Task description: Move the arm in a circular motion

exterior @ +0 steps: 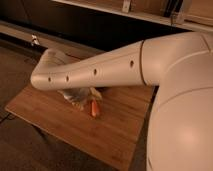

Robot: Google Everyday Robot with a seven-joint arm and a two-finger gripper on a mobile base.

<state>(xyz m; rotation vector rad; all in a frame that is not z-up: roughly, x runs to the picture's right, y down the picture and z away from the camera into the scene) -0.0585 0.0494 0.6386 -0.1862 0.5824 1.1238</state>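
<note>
The arm (100,70) is a thick cream-white tube with a row of small dark holes. It reaches from a bulbous joint (180,100) at the right across the view to a rounded elbow (45,75) at the left, above a wooden table (115,135). From the elbow a short segment bends away toward the back. The gripper is partly in view, just below the arm's tube.
Under the arm, the gripper's pale crinkled cover (75,96) and a small orange piece at its fingers hang over the table. A dark wall with a pale ledge (125,12) runs behind. The floor (25,145) shows at the lower left.
</note>
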